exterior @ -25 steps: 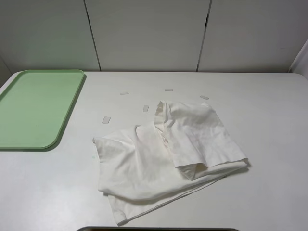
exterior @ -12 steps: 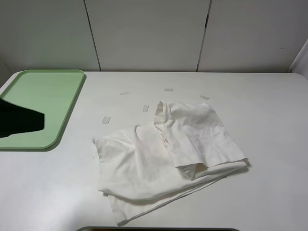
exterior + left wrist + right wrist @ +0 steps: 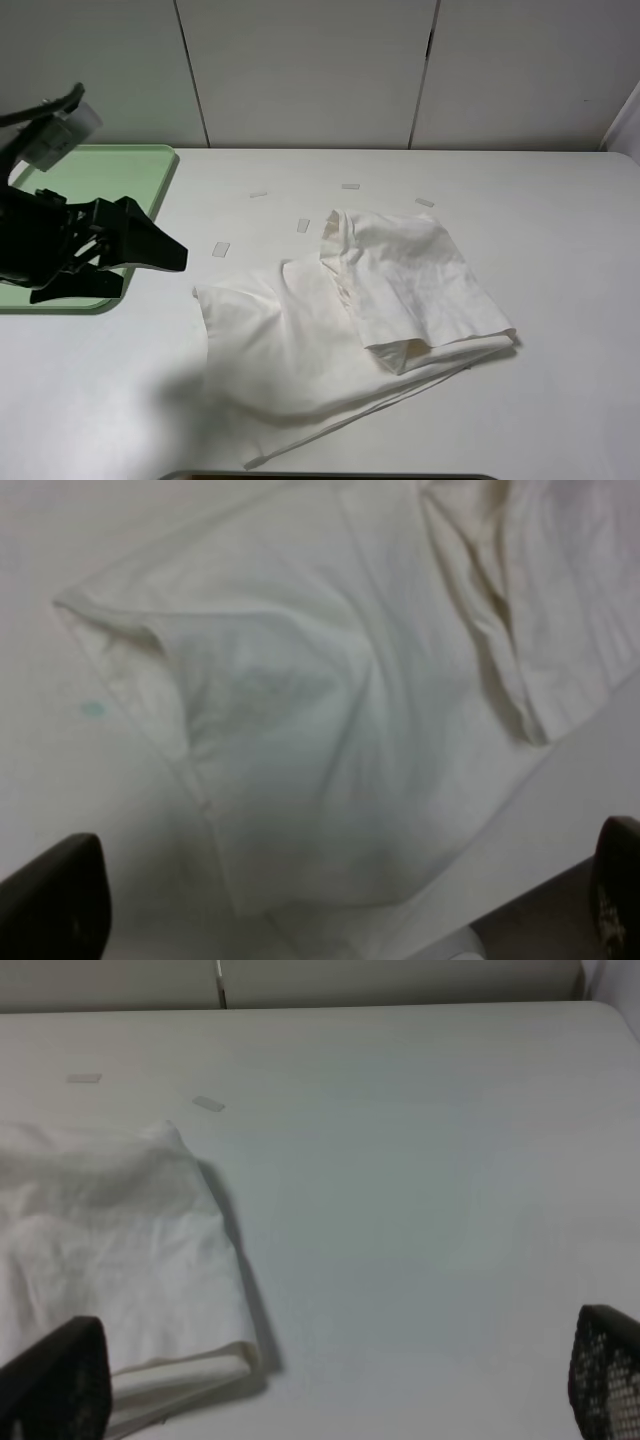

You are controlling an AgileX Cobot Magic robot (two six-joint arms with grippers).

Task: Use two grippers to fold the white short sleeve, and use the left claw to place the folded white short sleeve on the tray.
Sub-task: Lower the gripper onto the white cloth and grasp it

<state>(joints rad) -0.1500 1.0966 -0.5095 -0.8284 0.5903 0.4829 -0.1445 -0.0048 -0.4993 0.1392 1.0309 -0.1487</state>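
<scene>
The white short sleeve point(image 3: 350, 315) lies crumpled and partly folded over itself in the middle of the table. My left gripper point(image 3: 150, 272) is open and empty, above the tray's near right corner, a short way left of the shirt's left edge. The left wrist view shows the shirt point(image 3: 330, 710) below the gripper point(image 3: 335, 905), jaws wide apart. The pale-green tray point(image 3: 150, 180) sits at the far left, partly hidden by the left arm. My right gripper point(image 3: 330, 1380) is open and empty above bare table, beside the shirt's folded right edge point(image 3: 110, 1240). It is out of the exterior high view.
Several small pale tape strips point(image 3: 221, 249) lie on the table behind the shirt. A dark edge point(image 3: 330, 476) shows at the table's front. White wall panels stand behind the table.
My left arm has come in from the left edge, moved right across the tray toward the shirt, and now casts a shadow on the shirt's near left part. The shirt has not moved.
</scene>
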